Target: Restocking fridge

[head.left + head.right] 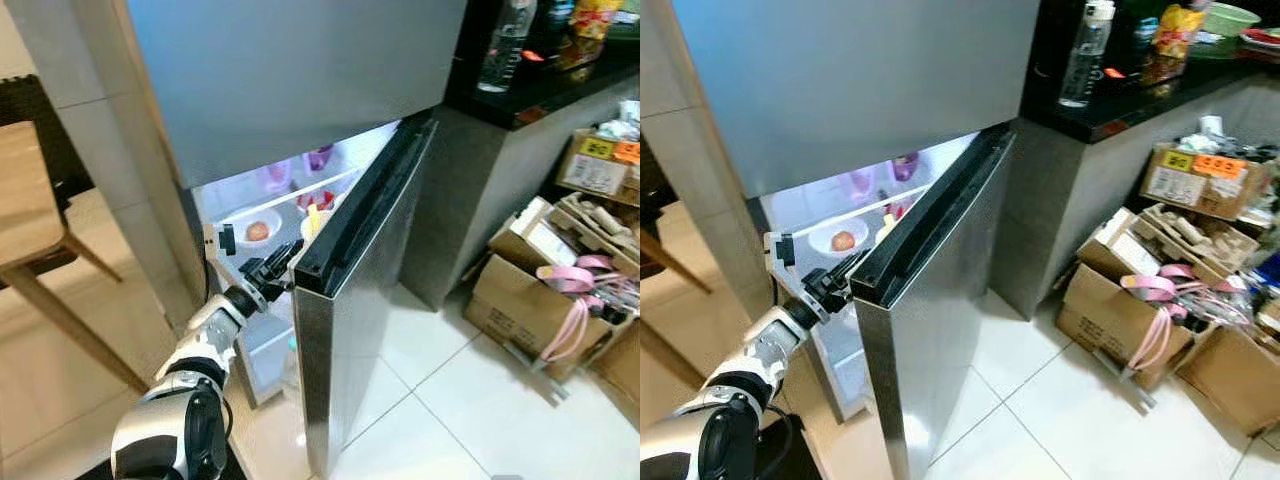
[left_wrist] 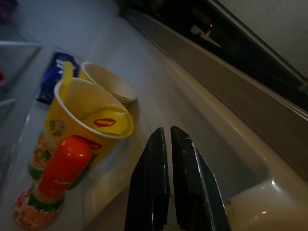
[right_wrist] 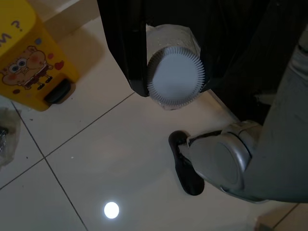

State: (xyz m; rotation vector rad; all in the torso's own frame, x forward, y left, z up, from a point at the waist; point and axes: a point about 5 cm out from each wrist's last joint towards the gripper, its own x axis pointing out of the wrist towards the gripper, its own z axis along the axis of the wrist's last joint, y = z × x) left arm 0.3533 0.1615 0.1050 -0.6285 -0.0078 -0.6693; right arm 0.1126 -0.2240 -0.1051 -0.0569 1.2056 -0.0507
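The fridge occupies the upper centre of the head views, its lower door swung partly open towards the lower middle of the frame, and its lit interior is seen at centre left. Inside, a white plate bearing a small reddish item lies on a shelf, with purple containers further back.

The left gripper is reached into the gap between the door's top edge and the shelves, at centre left of the left eye view. In the left wrist view its two black fingers are seen nearly together, with only a thin slit between them and nothing held. Beyond them, in the door shelf, a yellow cup stands beside a second cup, with a red-capped bottle just in front and a blue packet behind.

In the right wrist view, at upper centre, a bottle with a ribbed white cap is gripped by the right gripper, one black finger pressed against its side. Below it, white floor tiles and the robot's silver leg are seen, and a yellow bin stands at upper left.

To the right of the fridge, a dark counter carries a clear bottle, and open cardboard boxes are heaped on the floor at the right edge. A wooden table stands at the left edge.
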